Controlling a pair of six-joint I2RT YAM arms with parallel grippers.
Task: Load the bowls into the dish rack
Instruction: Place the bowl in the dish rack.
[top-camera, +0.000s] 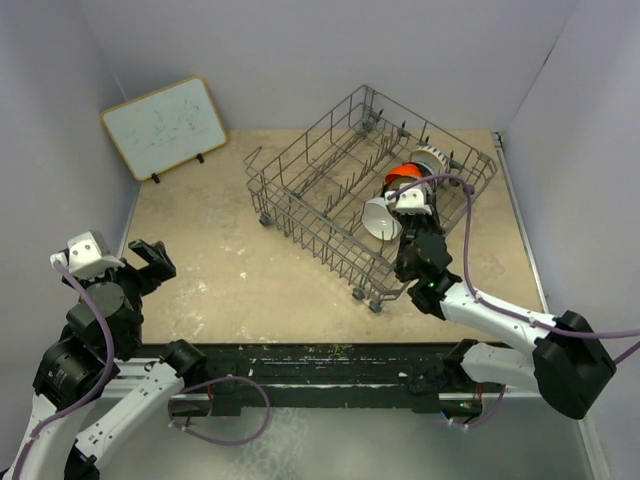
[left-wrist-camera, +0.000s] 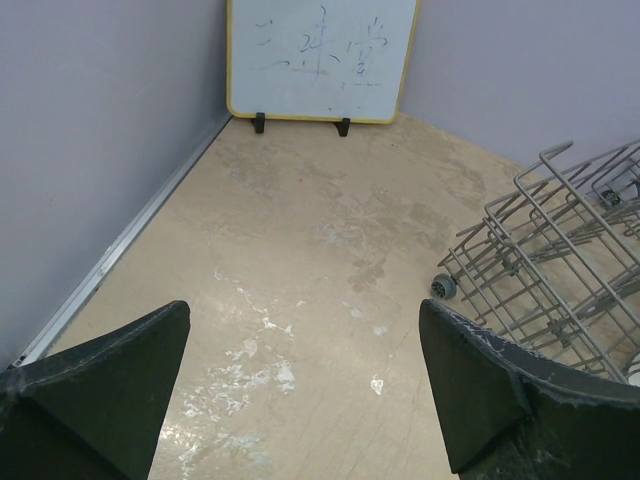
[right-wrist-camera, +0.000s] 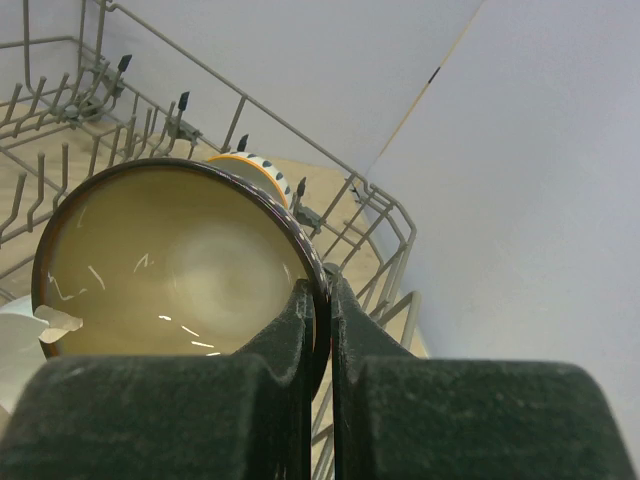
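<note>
In the right wrist view my right gripper is shut on the rim of the brown bowl, whose cream inside faces the camera. It is held on edge inside the dish rack. Behind it shows a patterned bowl, and a white bowl sits at the lower left. From above, the rack holds a white bowl, an orange-red bowl and a patterned bowl around my right gripper. My left gripper hangs open over bare table.
A white board leans on the back-left wall. The rack's near-left corner and a wheel lie to the right of my left gripper. Walls close the table at the left, back and right.
</note>
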